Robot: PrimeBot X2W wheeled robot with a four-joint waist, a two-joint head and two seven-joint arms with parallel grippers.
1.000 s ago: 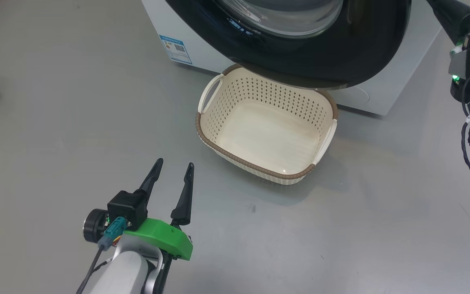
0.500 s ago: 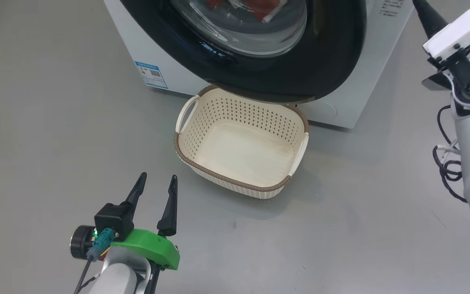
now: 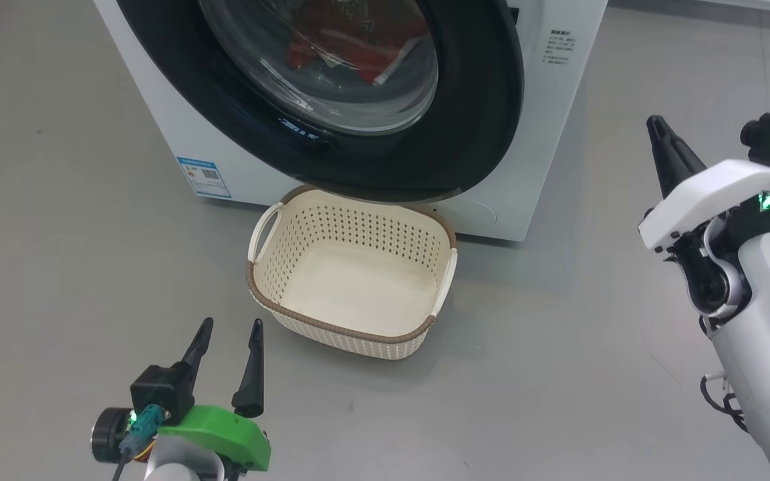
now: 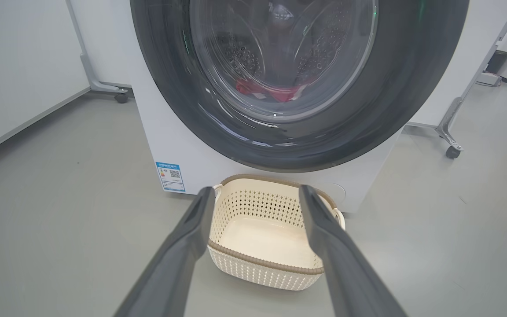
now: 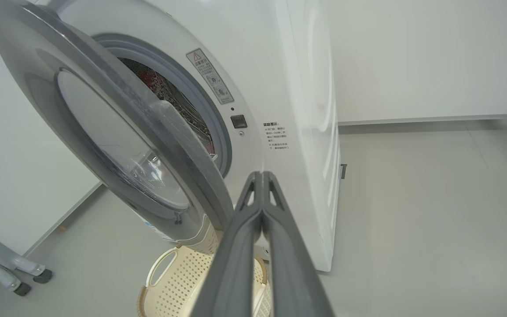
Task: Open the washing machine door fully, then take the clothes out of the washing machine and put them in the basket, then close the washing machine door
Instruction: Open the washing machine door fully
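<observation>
Door ajar, drum loaded: the washing machine door (image 3: 478, 100) stands part-open on the washing machine (image 3: 545, 133), with red clothes (image 3: 351, 47) visible behind its glass. The empty basket (image 3: 331, 331) sits on the floor under the door's lower edge. At near left, the left gripper (image 3: 231, 322) is spread wide and empty. The right gripper (image 3: 656, 123) is pinched shut and empty, to the right of the door. The door is rigid and glossy, so it looks slippery — probably best hooked behind its free right rim.

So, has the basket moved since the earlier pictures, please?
No. The basket keeps its place below the washing machine door, beside the blue label; the view shifted.
</observation>
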